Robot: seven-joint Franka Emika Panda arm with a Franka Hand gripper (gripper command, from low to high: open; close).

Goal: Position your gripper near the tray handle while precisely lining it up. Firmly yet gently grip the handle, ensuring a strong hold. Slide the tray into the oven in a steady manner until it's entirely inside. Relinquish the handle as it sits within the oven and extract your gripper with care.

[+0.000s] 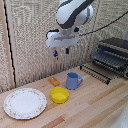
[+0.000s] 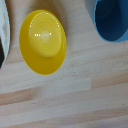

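Observation:
The oven (image 1: 116, 49) stands at the exterior view's right, silver-grey with a dark top. The tray (image 1: 104, 62), a dark wire rack, sticks out of its front toward the table's middle. The tray handle (image 1: 94, 73) is the thin dark bar along the rack's front edge. My gripper (image 1: 61, 51) hangs high above the table, over the blue mug and yellow bowl, well to the exterior view's left of the handle. Its dark blue tips stand apart with nothing between them. The wrist view shows neither the fingers nor the tray.
A blue mug (image 1: 73, 80) (image 2: 110, 20), a yellow bowl (image 1: 59, 94) (image 2: 42, 42), a small orange block (image 1: 53, 81) and a round floral plate (image 1: 25, 103) sit on the wooden table (image 1: 95, 105). A woven screen stands behind.

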